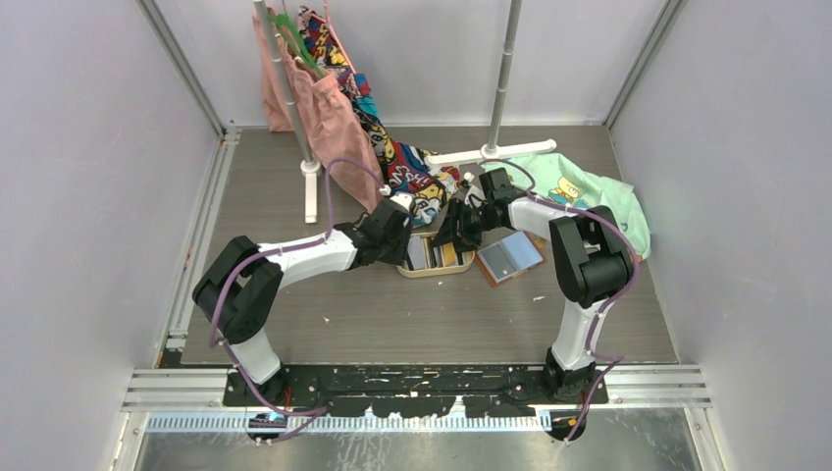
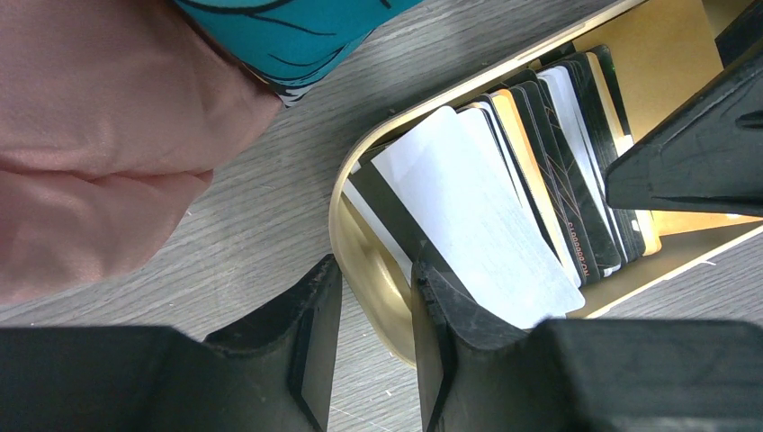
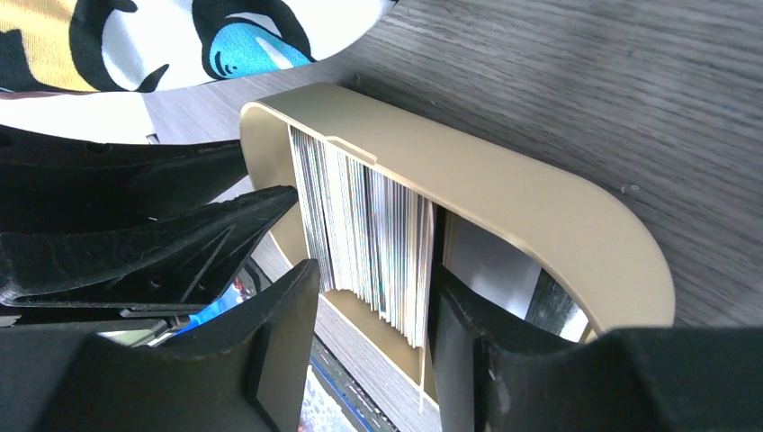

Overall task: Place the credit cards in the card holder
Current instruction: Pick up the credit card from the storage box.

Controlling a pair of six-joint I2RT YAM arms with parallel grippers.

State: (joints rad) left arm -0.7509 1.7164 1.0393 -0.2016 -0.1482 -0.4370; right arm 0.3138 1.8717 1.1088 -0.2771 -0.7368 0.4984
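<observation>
Black right gripper (image 3: 369, 288) flanks the stack of thin black, white and grey plastic credit cards (image 3: 360, 225) in the oval tan tray (image 3: 504, 180). Closing here could seize many cards at once and spill them. Its jaws stand apart; whether they squeeze, I cannot tell. Left gripper (image 2: 376, 270), jaws apart, straddles the tray's nine-o'clock rim. Tan-brown leather card holder (image 1: 510, 258) lies just beside the tray, at three o'clock.
</observation>
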